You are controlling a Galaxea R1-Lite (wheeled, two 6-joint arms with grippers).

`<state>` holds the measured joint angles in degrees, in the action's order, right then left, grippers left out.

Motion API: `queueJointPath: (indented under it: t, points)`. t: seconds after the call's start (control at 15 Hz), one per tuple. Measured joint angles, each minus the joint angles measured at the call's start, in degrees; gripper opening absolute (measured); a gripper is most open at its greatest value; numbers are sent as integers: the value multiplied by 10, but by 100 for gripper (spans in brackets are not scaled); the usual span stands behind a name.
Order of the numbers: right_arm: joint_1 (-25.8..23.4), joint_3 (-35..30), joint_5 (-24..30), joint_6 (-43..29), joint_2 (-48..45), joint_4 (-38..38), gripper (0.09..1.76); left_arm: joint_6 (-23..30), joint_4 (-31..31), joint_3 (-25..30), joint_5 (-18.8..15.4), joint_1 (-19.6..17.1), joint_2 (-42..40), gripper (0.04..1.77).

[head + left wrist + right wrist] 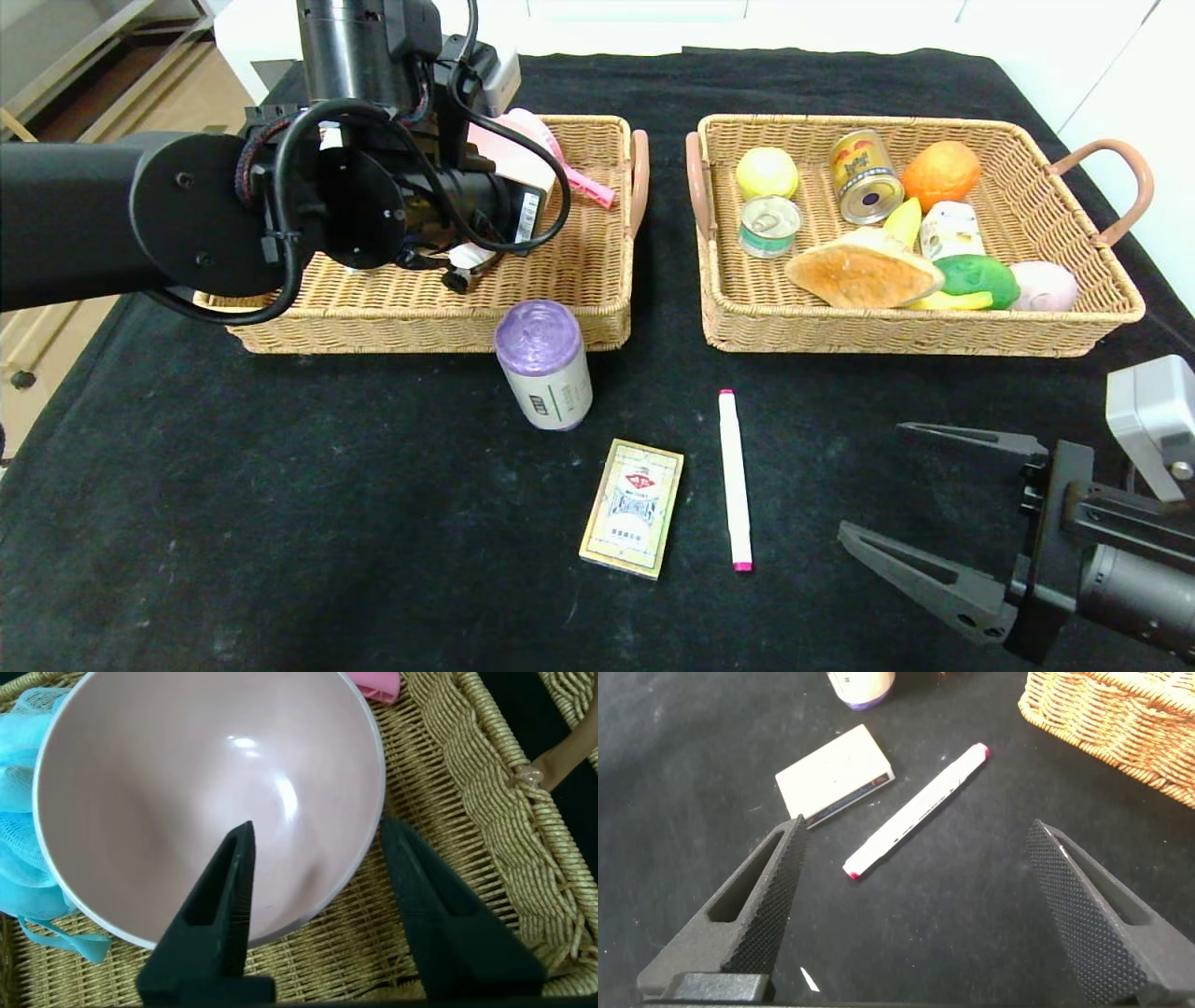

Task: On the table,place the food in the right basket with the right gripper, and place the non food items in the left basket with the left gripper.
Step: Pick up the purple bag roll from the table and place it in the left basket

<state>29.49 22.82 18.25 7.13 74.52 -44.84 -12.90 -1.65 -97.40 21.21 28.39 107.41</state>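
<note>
Left end effector (318,915) over left basket (467,784), jaws open astride pink bowl (206,793) rim, gripping nothing. Bowl beneath: rigid, light, slippery; pinch rim. Right end effector (920,490) idle, wide open, empty.

Three views: one high overview and two close wrist views.

The bench (280,523) is seen from the head, forward and down, with both baskets included. The left basket (467,812) is viewed steeply and closely from the left wrist. The marker (915,810) and card box (835,786) are viewed low from the right wrist, and are shared with the head view.
</note>
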Motion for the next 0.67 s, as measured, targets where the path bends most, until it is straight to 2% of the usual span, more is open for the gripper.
queueJointPath:
  t: [0.27,0.67]
  points:
    - [0,-1,0,0,1,0,171,4,1,7,1,3,-15,130]
    - [-2,-1,0,0,3,0,171,10,9,60,10,38,-74,152]
